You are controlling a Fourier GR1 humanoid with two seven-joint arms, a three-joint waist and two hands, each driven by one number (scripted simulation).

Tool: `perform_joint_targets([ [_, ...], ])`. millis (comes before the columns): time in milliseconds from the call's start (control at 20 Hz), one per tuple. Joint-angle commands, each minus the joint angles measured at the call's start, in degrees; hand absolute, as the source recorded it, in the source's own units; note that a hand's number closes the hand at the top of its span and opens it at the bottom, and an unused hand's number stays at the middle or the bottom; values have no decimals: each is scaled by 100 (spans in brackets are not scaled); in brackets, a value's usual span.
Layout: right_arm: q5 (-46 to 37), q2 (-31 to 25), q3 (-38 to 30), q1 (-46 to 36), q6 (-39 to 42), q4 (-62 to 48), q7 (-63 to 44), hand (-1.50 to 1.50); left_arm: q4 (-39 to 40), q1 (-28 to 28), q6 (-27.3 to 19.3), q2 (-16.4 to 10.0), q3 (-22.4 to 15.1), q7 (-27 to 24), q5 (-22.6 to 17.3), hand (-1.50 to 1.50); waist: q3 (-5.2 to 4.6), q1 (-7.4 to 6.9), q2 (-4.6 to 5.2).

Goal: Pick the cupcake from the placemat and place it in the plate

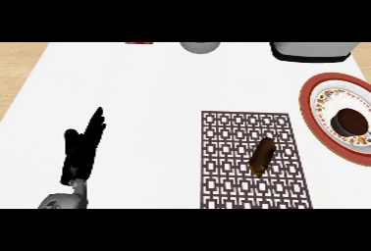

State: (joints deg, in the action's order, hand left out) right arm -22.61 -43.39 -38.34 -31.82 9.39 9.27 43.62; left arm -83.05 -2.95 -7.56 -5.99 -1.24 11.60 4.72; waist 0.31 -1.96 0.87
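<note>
Cupcake in the plate, my left hand idle.

The dark round cupcake (351,121) sits inside the red-rimmed plate (307,105), which runs past the view's right edge. A long brown pastry (262,157) lies on the placemat (232,147). I judge the placing done, with nothing left but to keep clear. My left hand (81,147) rests at far left, fingers straight, holding nothing, with open white counter (159,98) between it and the placemat. My right hand is out of view.

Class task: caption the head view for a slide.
Cupcake in red-rimmed plate, long brown item on placemat, left hand resting open at left.
</note>
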Motion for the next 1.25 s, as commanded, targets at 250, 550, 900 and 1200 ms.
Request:
perform_joint_targets([
  [250, 191, -263, -190, 279, -91, -132, 27, -150, 41, -116, -69, 129, -43, 135, 41, 0, 12, 0, 19],
  [550, 313, -446, -297, 412, 13, -117, 123, -150, 242, -73, 199, -65, 125, -144, -119, 0, 11, -2, 24],
  [900, 454, -489, -476, 757, -323, -143, 264, -150, -102, 3, 18, 45, 5, 15, 13, 0, 33, -50, 31],
  [1200, 427, -491, -448, 744, -544, -145, 75, -150, 95, -341, -121, 233, -66, 190, 90, 0, 25, 6, 28],
])
